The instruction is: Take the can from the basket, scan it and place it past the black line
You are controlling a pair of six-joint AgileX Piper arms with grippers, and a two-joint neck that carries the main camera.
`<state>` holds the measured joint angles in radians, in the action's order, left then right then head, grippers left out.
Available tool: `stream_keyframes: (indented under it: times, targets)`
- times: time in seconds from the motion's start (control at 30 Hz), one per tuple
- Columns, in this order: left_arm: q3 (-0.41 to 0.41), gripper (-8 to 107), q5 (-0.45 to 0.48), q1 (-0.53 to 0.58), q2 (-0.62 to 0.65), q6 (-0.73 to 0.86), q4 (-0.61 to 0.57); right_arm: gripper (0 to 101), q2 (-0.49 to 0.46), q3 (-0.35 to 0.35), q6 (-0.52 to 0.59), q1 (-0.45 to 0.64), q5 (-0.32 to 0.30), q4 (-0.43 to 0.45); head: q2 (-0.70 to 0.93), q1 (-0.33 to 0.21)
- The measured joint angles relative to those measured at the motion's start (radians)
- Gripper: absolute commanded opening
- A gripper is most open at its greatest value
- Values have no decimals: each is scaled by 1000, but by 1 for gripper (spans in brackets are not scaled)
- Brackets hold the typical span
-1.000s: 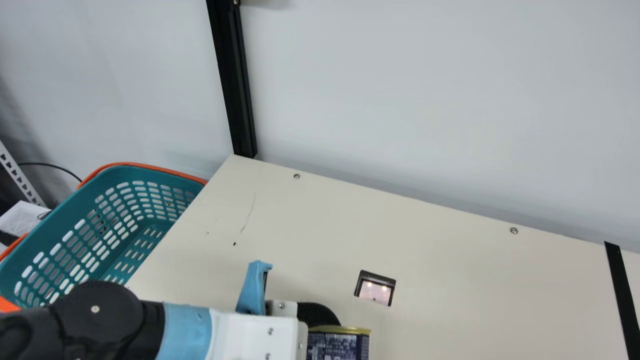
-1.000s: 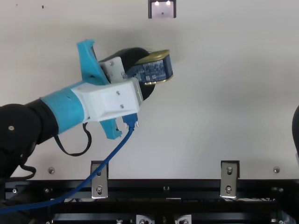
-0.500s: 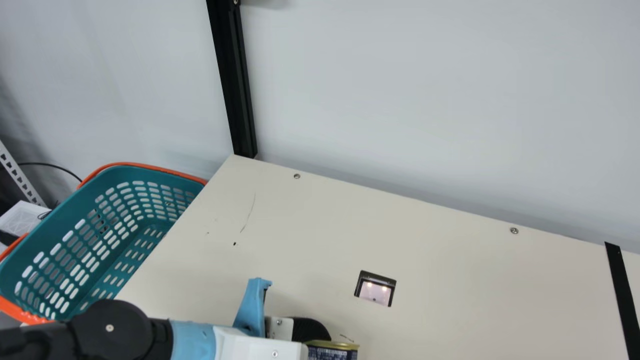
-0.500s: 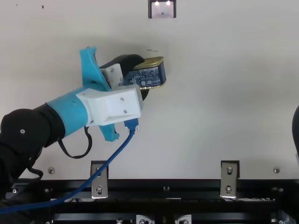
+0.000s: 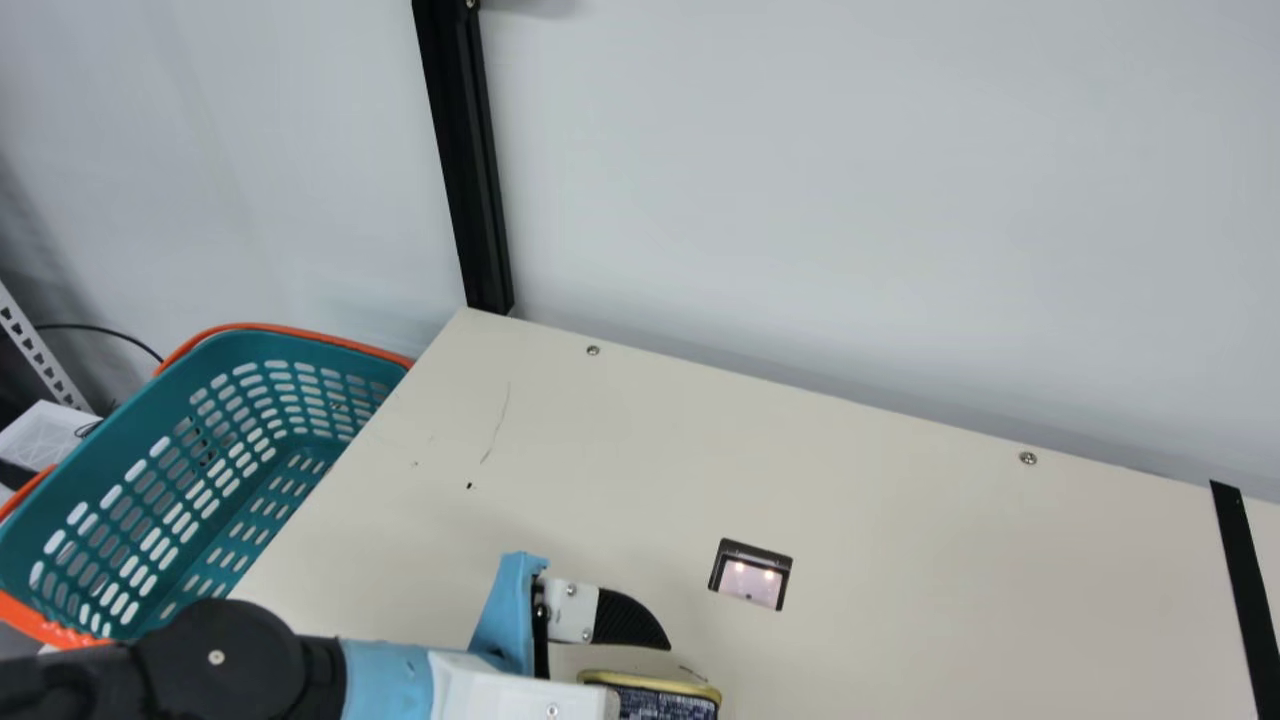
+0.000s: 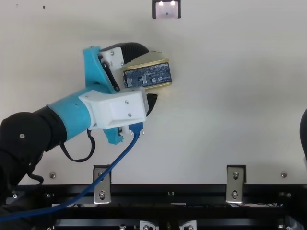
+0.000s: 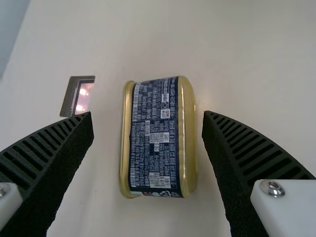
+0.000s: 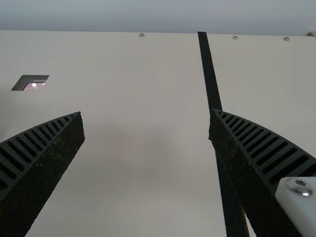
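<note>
In the top view my left gripper [image 6: 151, 73] stands open around the can [image 6: 147, 76], which has a dark blue printed side and gold rims. Seen in the left wrist view, the can [image 7: 154, 140] sits between the spread fingers of the left gripper [image 7: 148, 117], with a gap on either side. Only part of the can [image 5: 665, 705] is visible at the main view's bottom edge. The scanner window [image 5: 752, 583] is set in the table behind it. The right gripper [image 8: 146, 112] is open and holds nothing; the black line [image 8: 209, 74] runs beside its finger.
The teal basket [image 5: 120, 440] with orange handles stands off the table's left edge. Far to the right in the main view is the black line [image 5: 1243, 590]. A blue cable [image 6: 110, 165] trails from the left wrist, and a black rail [image 6: 168, 189] borders the table.
The left arm first drew back a little from the scanner with the can. Then its fingers opened, leaving the can loose and slightly turned between them.
</note>
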<state>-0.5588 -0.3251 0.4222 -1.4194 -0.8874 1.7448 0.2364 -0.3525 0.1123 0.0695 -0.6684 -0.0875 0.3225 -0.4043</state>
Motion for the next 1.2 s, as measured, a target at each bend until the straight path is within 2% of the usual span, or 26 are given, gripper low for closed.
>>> stream_keyframes:
  times: [0.27, 0.47, 0.93, 1.07, 1.2]
  targets:
    - [-46, 90, -40, -31, 35, -35, 0, 101, 0, 0, 0, 0, 0, 0, -5, 5]
    - [-107, 90, -90, -95, 78, -86, 0, 101, 0, 0, 0, 0, 0, 0, -5, 0]
    - [-278, 90, -232, -356, 227, -316, 1, 101, 0, 0, 0, 0, 0, 0, -5, 5]
    - [-327, 90, -224, -449, 283, -416, 1, 101, 0, 0, 0, 0, 0, 0, -5, 5]
    - [-359, 90, -163, -529, 337, -535, -1, 101, 0, 0, 0, 0, 0, 0, -5, 0]
